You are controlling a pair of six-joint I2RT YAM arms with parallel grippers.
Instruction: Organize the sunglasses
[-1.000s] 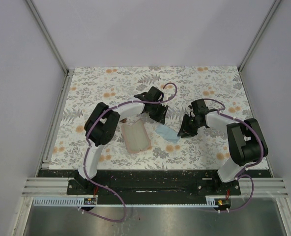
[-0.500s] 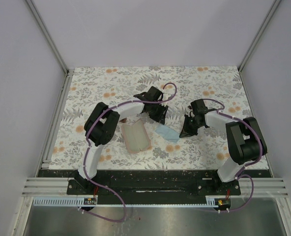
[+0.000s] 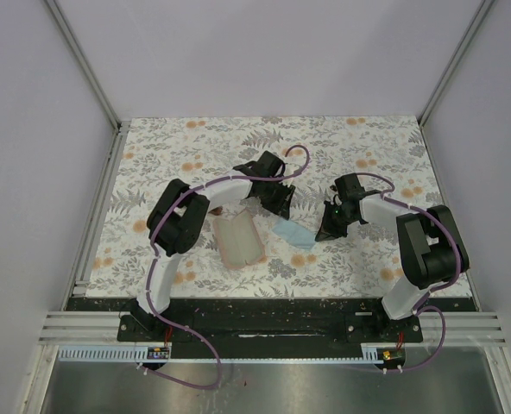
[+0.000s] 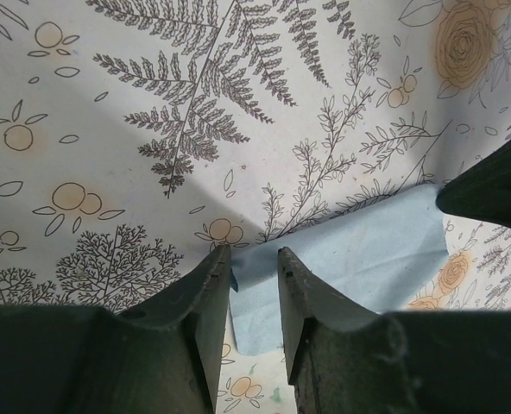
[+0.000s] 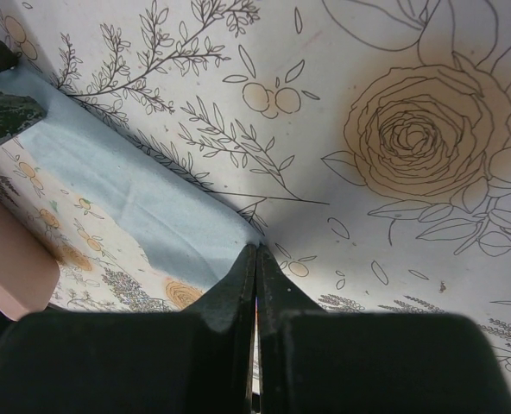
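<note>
Neither pair of sunglasses shows in any view. A light blue cloth lies on the floral table between my two grippers. My left gripper is at the cloth's far left corner. In the left wrist view its jaws stand a little apart with the cloth's corner between them. My right gripper is at the cloth's right end. In the right wrist view its jaws are pinched shut on the corner of the cloth.
The pink oblong case lies just left of the cloth, near the left forearm; its end shows in the right wrist view. The right gripper's dark finger shows at the right edge of the left wrist view. White walls enclose the table.
Both arms have hardly moved. The left gripper has shifted slightly toward the cloth's corner. The cloth and the pink case lie where they were.
</note>
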